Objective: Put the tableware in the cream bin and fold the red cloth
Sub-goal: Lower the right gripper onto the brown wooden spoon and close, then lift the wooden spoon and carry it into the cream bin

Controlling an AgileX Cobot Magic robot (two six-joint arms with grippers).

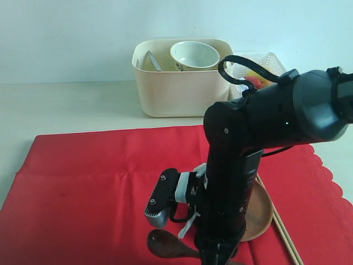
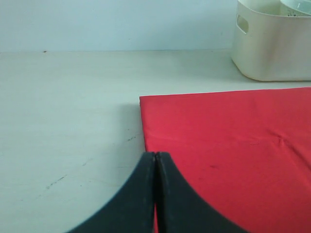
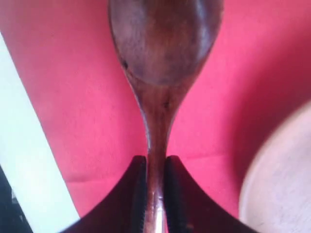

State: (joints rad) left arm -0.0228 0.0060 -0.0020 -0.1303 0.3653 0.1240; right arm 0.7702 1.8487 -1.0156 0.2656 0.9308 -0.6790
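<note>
Near the front edge of the scene, a little right of middle, the dark brown, glossy wooden-looking spoon (image 3: 165,43) lies on the bright red rectangular cloth (image 1: 94,176). The right gripper (image 3: 154,160) is clenched on its thin neck, just behind the bowl end. The spoon should be light and stiff, but its polished surface looks slippery. With so narrow a hold and the broad end out ahead, it may pivot between the jaws, so a hold nearer the middle of the handle would likely sit steadier. Just right of it rests the round brown plate (image 1: 262,212), and the pale wooden chopsticks (image 1: 287,237) lie beyond that. Far off, the large cream plastic bin (image 1: 176,91) already holds the pale green-white bowl (image 1: 194,55). The white lattice basket (image 1: 270,61) stands at the bin's right. At the cloth's left edge the left gripper (image 2: 155,154) is clenched on nothing.
</note>
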